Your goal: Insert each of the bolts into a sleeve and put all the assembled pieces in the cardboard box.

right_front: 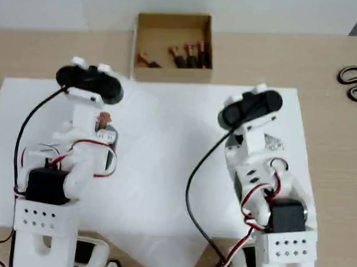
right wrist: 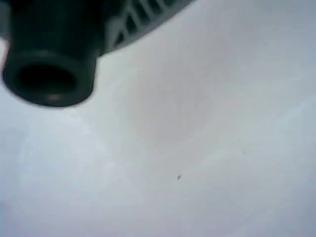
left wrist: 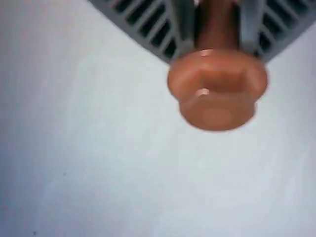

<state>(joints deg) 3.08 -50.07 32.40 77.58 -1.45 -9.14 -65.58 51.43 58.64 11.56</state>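
The white sheet (right_front: 166,162) covers the tan wooden worktop (right_front: 322,62) on the near side of the brown cardboard box (right_front: 175,23), and both arms reach in over it from beyond its near edge. Nearer than the box and off to its left, the left tool (left wrist: 216,44) is closed to the width of the shank of an orange plastic bolt (left wrist: 217,91), whose hexagonal head sticks out past the grey fingers (left wrist: 180,24), above the sheet. Nearer than the box and to its right, the right tool (right wrist: 113,29) has hold of a black hollow sleeve (right wrist: 49,64), open bore outward, clear of the sheet. Inside the box lie several assembled orange-and-black pieces (right_front: 190,55). Well right of the box, black-handled scissors (right_front: 355,83) rest on the worktop.
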